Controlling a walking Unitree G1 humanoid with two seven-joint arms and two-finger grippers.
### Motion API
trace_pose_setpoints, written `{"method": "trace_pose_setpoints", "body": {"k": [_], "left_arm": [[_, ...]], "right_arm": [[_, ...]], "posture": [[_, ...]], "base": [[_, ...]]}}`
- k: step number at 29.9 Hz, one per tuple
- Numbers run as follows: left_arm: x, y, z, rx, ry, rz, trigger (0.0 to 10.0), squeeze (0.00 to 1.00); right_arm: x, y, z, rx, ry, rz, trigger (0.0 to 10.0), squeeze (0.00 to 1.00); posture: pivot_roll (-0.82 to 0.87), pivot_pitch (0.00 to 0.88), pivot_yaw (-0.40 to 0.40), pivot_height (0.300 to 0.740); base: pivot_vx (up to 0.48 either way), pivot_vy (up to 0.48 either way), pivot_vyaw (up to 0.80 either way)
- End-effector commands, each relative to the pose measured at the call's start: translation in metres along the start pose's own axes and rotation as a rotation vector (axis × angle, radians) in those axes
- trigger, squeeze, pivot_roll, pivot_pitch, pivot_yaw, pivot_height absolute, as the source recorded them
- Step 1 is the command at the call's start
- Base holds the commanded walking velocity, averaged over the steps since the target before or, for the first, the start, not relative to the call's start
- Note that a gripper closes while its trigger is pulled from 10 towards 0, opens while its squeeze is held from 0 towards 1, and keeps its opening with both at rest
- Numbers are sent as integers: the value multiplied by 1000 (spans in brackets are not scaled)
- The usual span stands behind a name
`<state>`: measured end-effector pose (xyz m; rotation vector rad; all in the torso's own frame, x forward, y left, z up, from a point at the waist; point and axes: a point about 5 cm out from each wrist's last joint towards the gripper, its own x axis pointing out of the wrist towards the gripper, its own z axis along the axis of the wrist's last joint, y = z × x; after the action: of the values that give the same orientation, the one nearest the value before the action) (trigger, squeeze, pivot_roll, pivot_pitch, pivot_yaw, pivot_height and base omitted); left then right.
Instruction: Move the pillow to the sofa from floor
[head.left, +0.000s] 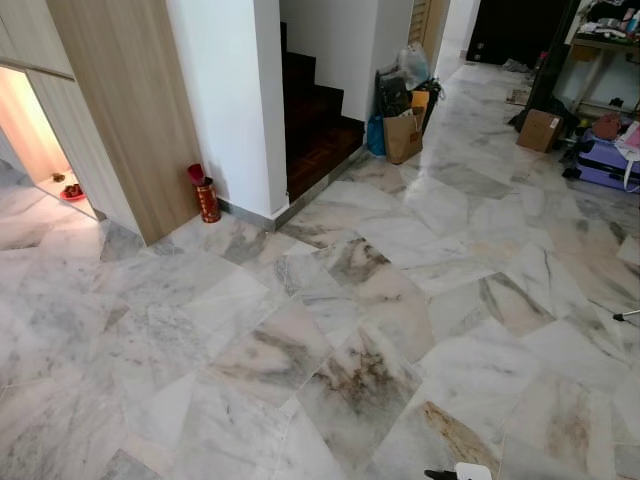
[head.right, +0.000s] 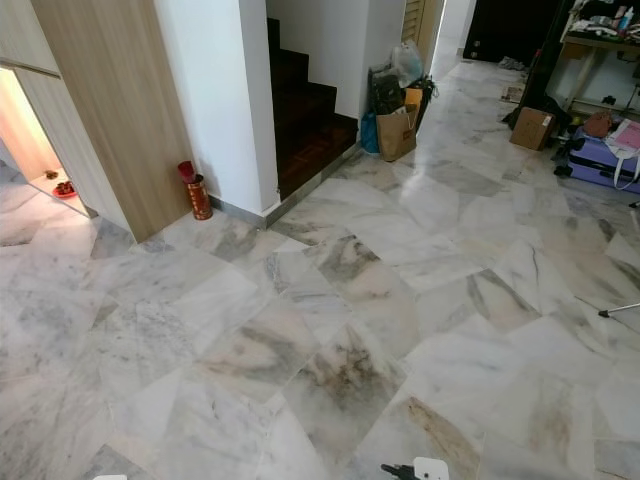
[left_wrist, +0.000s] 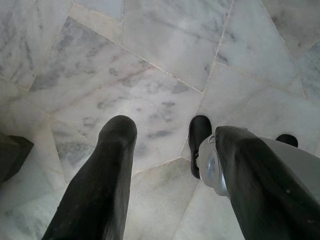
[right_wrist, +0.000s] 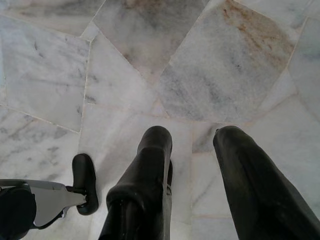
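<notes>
Across the head camera's two eye views spreads a grey-veined white marble floor (head.left: 330, 330) laid in irregular slabs. Far ahead of both hanging grippers, to the left, a red cylindrical canister (head.left: 206, 197) stands at the foot of a white wall pillar (head.left: 230, 100), just beside a light wooden panel (head.left: 120, 110). Beyond the pillar rise dark wooden stairs (head.left: 315, 125), with a brown paper bag (head.left: 403, 136) near their base. Farther off to the right sit a brown cardboard box (head.left: 539, 130) and a purple suitcase (head.left: 604, 163) (partly cut by the frame edge). From these pictures I cannot tell where the pillow lies, nor the sofa.

In the left wrist view, the left gripper (left_wrist: 170, 150) hangs over bare marble, its two black fingers spread apart and grasping nothing; the robot's black foot (left_wrist: 199, 142) shows beneath it, on the tile.

In the right wrist view, the right gripper (right_wrist: 192, 145) likewise hangs released above the floor, fingers parted with only tile between them, another black foot (right_wrist: 85, 182) nearby below.
</notes>
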<state>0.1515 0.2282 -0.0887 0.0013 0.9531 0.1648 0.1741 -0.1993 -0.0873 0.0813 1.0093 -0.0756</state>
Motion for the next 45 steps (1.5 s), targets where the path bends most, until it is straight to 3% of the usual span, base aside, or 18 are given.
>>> {"method": "trace_pose_setpoints", "body": {"k": [1, 9, 10, 22, 28, 41, 45], "left_arm": [[0, 5, 1, -90, 25, -55, 10000, 0], [0, 5, 1, -90, 25, -55, 10000, 0], [1, 2, 4, -71, 26, -66, 10000, 0], [3, 0, 12, -39, 13, -71, 10000, 0], [3, -3, 13, 49, 15, -100, 10000, 0], [3, 3, 12, -8, 8, -35, 10000, 0], [2, 4, 8, 15, 24, -32, 10000, 0]], "right_arm": [[0, 1, 5, 210, -18, 84, 10000, 0], [0, 1, 5, 210, -18, 84, 10000, 0], [-1, -2, 1, 220, -12, 56, 10000, 0], [-1, -4, -3, 254, 2, 44, 10000, 0], [-1, -2, 0, 248, -19, 52, 10000, 0], [0, -1, 4, 201, -21, 67, 10000, 0], [0, -1, 5, 183, -23, 75, 10000, 0]], "posture": [[162, 54, -61, 740], [162, 54, -61, 740], [48, 39, -32, 740], [50, 45, -26, 740], [50, 54, -15, 740], [63, 81, -20, 740], [71, 97, -17, 740]], "base": [[0, 0, 0], [0, 0, 0], [0, 0, 0], [0, 0, 0], [0, 0, 0], [0, 0, 776], [0, 0, 800]]}}
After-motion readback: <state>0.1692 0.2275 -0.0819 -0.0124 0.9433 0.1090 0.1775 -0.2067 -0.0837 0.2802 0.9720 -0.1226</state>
